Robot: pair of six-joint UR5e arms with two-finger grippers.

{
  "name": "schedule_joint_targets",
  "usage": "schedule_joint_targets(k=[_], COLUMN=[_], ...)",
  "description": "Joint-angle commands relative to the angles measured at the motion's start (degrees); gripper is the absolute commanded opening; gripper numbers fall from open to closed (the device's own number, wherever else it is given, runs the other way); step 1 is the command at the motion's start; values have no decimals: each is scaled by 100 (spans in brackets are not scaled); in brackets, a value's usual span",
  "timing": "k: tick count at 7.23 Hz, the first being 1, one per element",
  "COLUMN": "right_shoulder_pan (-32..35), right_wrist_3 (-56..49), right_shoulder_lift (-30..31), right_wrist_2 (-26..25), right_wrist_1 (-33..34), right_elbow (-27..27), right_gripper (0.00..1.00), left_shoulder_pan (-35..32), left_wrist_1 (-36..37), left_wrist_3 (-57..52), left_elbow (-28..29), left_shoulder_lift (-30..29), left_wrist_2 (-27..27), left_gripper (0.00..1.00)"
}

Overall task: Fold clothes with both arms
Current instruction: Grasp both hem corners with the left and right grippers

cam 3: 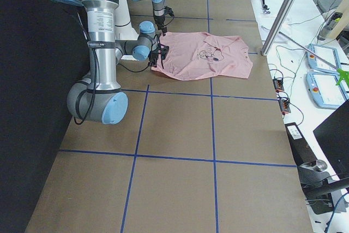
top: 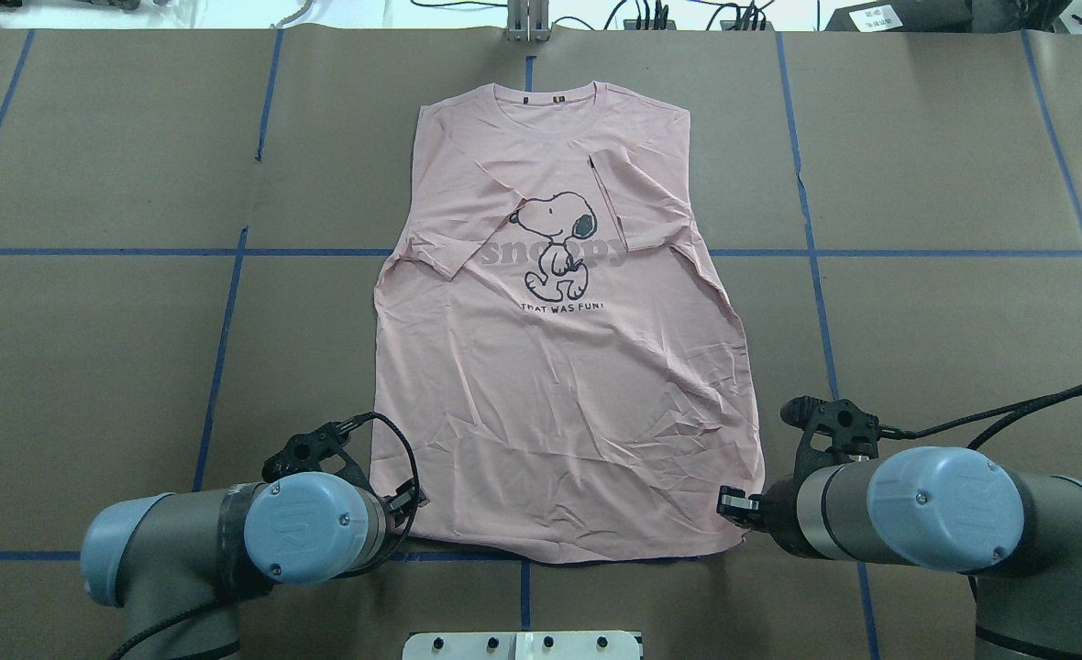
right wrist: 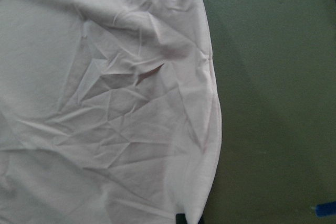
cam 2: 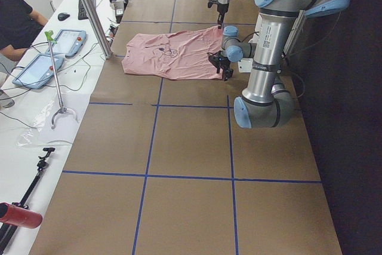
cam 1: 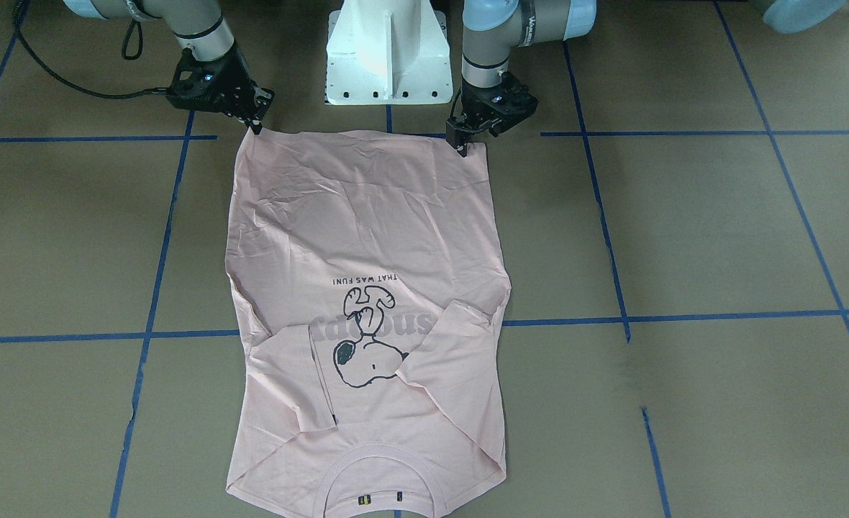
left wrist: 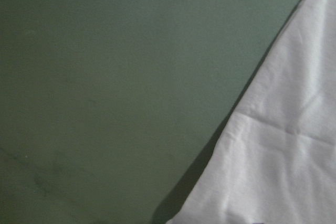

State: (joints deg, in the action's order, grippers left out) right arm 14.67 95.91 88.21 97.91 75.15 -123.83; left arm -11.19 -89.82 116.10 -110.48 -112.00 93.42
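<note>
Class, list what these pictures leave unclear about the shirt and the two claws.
1. Left claw: grip on the shirt unclear. Overhead, its arm covers the tips; in the front view they are too small.
2. Right claw: likewise.
3. Collar label: too small to read in any view.

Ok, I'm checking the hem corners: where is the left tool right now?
Overhead view, lower left: the left tool is at the T-shirt's near-left hem corner, mirroring the right tool at the other corner.
</note>
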Motion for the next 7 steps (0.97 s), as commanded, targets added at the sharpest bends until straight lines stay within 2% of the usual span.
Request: schedule_joint_targets(k=[1,2,5,7], right_shoulder_pan=[0,0,9,289], right_wrist_3=[-2,6,-2,-20], right_shoulder_lift=[12,12,21,100], right_wrist_2=[0,0,9,542], right_wrist_1=[0,0,0,-9], right_elbow=[-9,0,-9,-96], right_gripper=[0,0,0,0], left_shoulder_pan=[3,3,-41,-41], left_wrist_1=[0,0,0,200], left_wrist_3=[9,-8,-26,-113], left_elbow=[0,0,-104,-621], left_shoulder_lift=[-6,-6,-24,55], left_wrist_2=[1,1,10,45], left_gripper=[23,0,0,0])
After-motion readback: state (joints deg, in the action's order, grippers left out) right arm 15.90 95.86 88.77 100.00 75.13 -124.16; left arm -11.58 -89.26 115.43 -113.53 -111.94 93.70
